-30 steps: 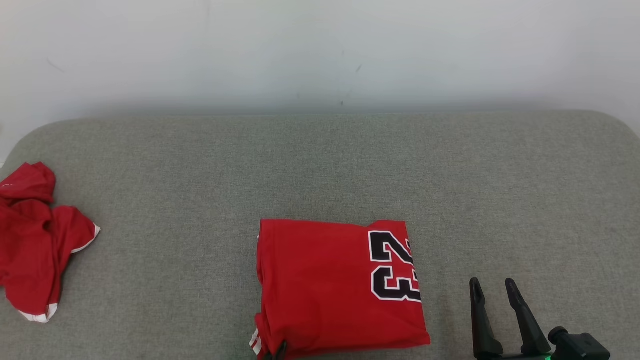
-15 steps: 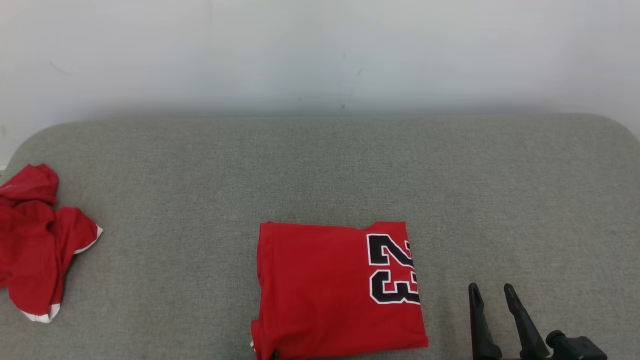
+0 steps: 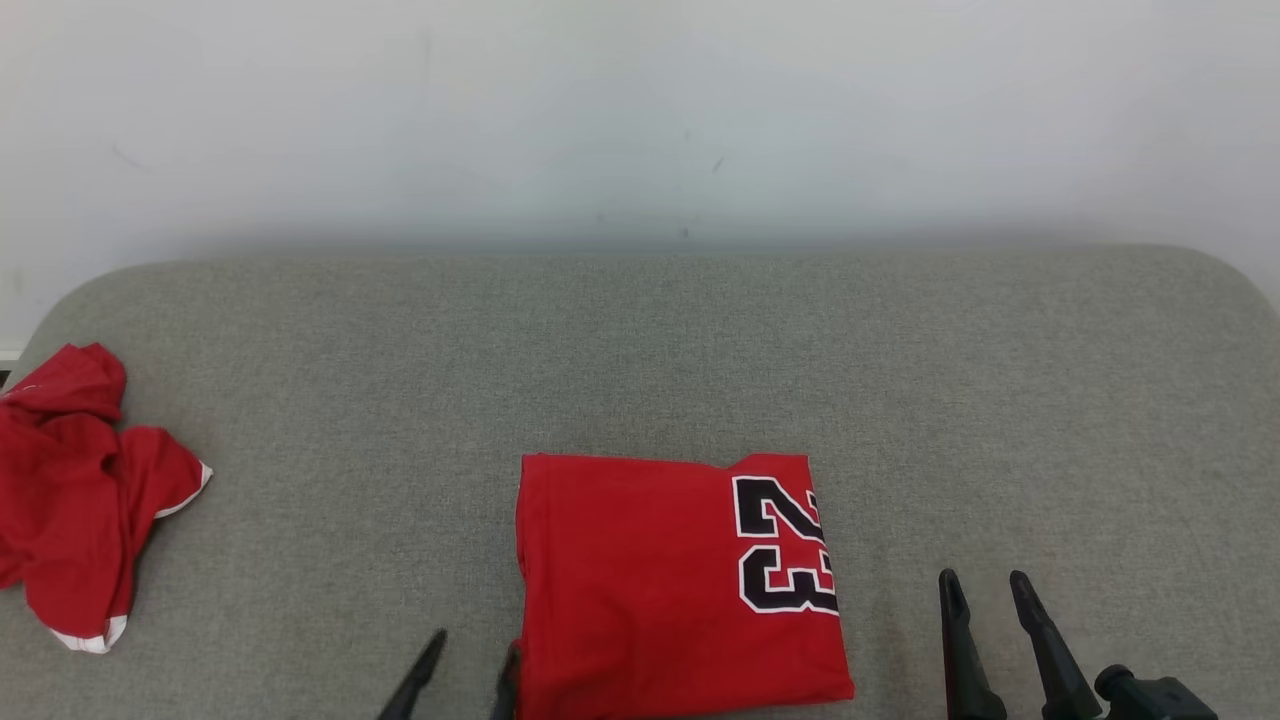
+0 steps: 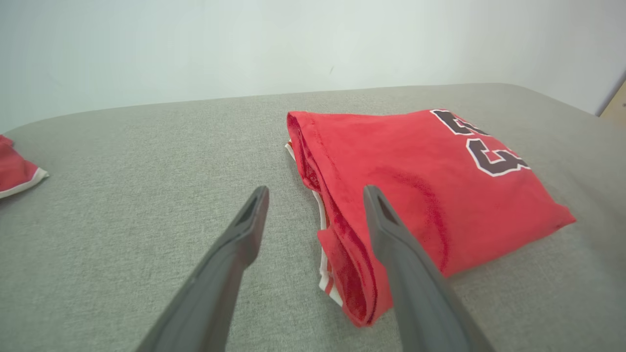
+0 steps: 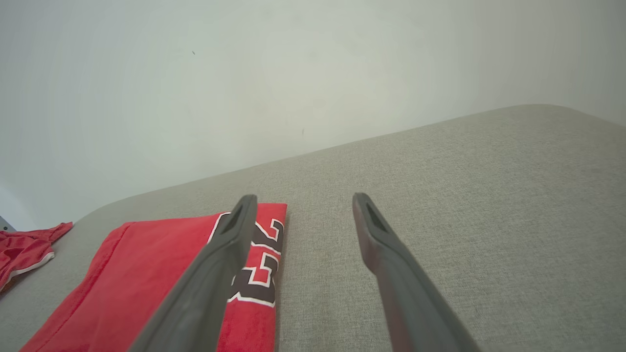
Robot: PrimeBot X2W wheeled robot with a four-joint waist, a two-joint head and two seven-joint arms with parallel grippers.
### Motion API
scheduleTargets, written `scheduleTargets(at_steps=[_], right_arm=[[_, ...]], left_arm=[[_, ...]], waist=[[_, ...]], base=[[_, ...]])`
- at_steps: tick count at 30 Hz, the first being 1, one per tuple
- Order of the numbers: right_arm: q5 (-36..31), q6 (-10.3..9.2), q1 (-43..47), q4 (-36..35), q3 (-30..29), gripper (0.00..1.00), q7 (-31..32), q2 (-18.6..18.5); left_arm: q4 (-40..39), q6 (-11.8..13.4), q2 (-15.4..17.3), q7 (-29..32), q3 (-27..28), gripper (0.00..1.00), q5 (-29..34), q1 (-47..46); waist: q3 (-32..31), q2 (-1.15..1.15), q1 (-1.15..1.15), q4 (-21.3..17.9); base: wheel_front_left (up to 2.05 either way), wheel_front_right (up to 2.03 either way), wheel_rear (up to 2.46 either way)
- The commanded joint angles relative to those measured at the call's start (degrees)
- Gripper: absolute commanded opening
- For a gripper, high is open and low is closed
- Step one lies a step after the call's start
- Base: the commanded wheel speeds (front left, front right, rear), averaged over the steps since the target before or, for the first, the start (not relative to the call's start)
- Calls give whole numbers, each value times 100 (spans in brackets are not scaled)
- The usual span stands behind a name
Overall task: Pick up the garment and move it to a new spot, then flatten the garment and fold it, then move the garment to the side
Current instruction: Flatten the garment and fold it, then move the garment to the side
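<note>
The garment (image 3: 650, 580) is a red jersey with a black "23", folded into a neat rectangle on the grey cushion (image 3: 640, 350), near its front edge. My left gripper (image 3: 477, 645) is open at the garment's left front corner. In the left wrist view, my left gripper (image 4: 315, 193) has one finger over the cushion and the other over the garment (image 4: 415, 171); the layered fold edge lies loose between them. My right gripper (image 3: 982, 580) stands open a little right of the garment, holding nothing. The right wrist view shows my right gripper (image 5: 304, 198) over bare cushion beside the garment (image 5: 146, 274).
A second red garment (image 3: 70, 500) with white trim lies crumpled at the cushion's far left edge, also seen as a red garment corner (image 4: 14, 168) and a red heap (image 5: 22, 249). A pale wall rises behind the cushion. Bare cushion stretches behind and right of the folded jersey.
My left gripper, earlier shut at the garment's front left corner, has opened and let go, and its fingers now show. The head camera tilted slightly, shifting the whole picture down.
</note>
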Motion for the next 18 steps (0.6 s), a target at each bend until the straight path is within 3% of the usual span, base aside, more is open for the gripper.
scheduleTargets(at_steps=[1,8,18], right_arm=[[-55,-14,-22,-26,-9,100,-8,10],[-169,-14,-106,-269,-114,100,-8,11],[-397,-14,-167,-345,-326,100,-8,11]], left_arm=[[-117,53,-23,-11,99,100,37,73],[-819,281,-174,-10,824,100,144,216],[-1106,235,-328,-10,1604,100,313,297]], waist=[[-5,0,0,0],[19,0,0,-15],[56,0,0,-14]], base=[[0,0,0],[0,0,0],[0,0,0]])
